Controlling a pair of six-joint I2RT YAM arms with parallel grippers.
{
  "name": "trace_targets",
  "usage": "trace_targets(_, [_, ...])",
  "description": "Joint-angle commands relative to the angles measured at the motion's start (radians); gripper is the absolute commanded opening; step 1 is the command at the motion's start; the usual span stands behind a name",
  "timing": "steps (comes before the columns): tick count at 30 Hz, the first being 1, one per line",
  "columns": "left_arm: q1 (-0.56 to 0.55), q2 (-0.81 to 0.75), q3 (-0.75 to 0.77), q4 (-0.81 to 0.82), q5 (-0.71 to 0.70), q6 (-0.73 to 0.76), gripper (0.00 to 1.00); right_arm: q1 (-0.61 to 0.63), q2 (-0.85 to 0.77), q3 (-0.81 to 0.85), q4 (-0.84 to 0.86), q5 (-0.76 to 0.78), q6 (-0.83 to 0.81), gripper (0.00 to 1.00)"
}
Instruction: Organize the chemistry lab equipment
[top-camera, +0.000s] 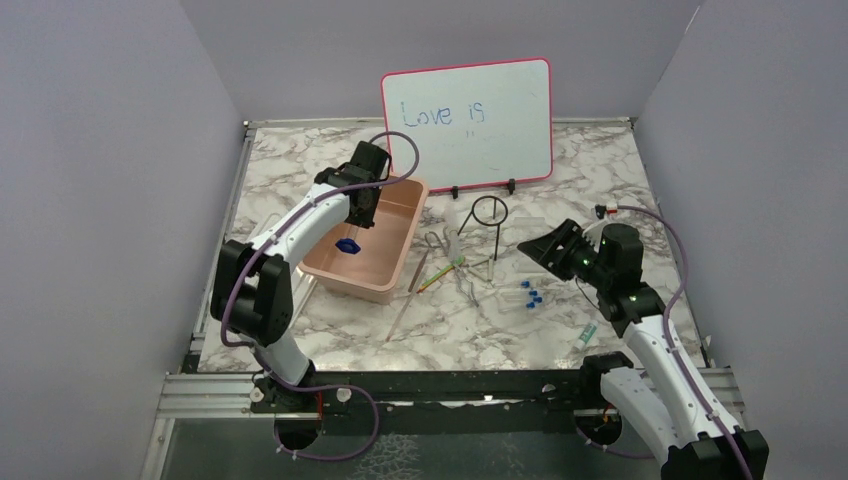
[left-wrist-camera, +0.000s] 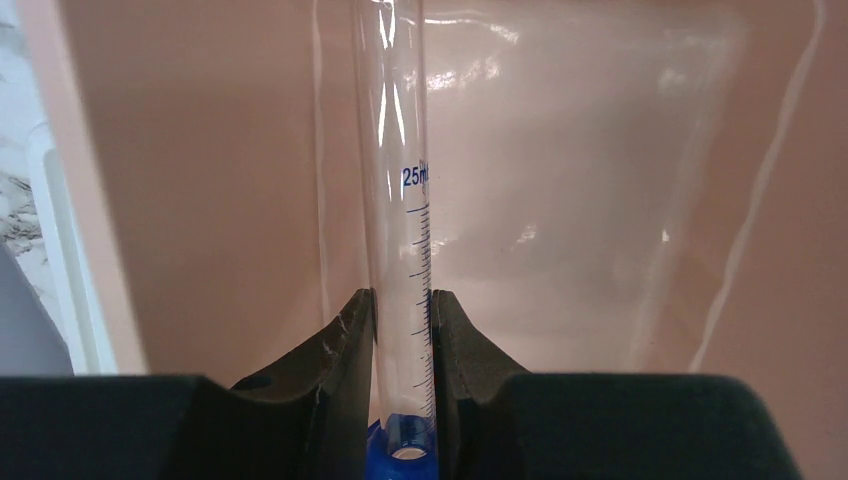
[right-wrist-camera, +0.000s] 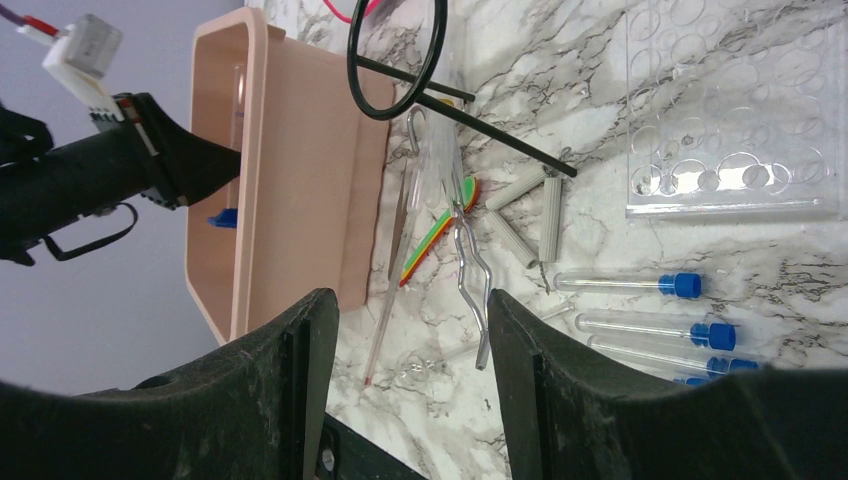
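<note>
The table (top-camera: 600, 180) is white marble with grey veins. The tub (right-wrist-camera: 300, 170) is pale pink, the ring stand (right-wrist-camera: 500, 134) black, the tubes (right-wrist-camera: 620, 284) clear with blue caps.

Left arm (top-camera: 290, 225) reached forward, wrist pitched down, left gripper (left-wrist-camera: 400, 305) clamped on graduated cylinder (left-wrist-camera: 398, 180), right arm (top-camera: 650, 340) folded low, right gripper (right-wrist-camera: 412, 300) fingers spread apart.

White arms (top-camera: 300, 215) with black joints, purple cables (top-camera: 683, 255), green status lights (top-camera: 583, 262), black jaws.

pale lilac walls (top-camera: 100, 150) on three sides; white-grey marble tabletop (top-camera: 600, 170); even light.
</note>
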Motion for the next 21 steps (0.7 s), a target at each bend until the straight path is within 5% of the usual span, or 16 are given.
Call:
trace_targets(1, [-0.002,0.056,-0.025,0.034,-0.081,0.054,0.12,-0.002,-0.014,-0.031,0.044,-0.007,-0.003,0.61])
trace_targets(12, [0.0,0.164,-0.106,0.127,-0.203,0.11,0.11,0.02,0.001,-0.05,0.057,0.014,-0.009,0.61])
trace_targets(21, [0.0,0.132,-0.126,0.141,-0.216,0.099,0.35,0.022,0.001,-0.044,0.041,0.023,-0.018,0.62])
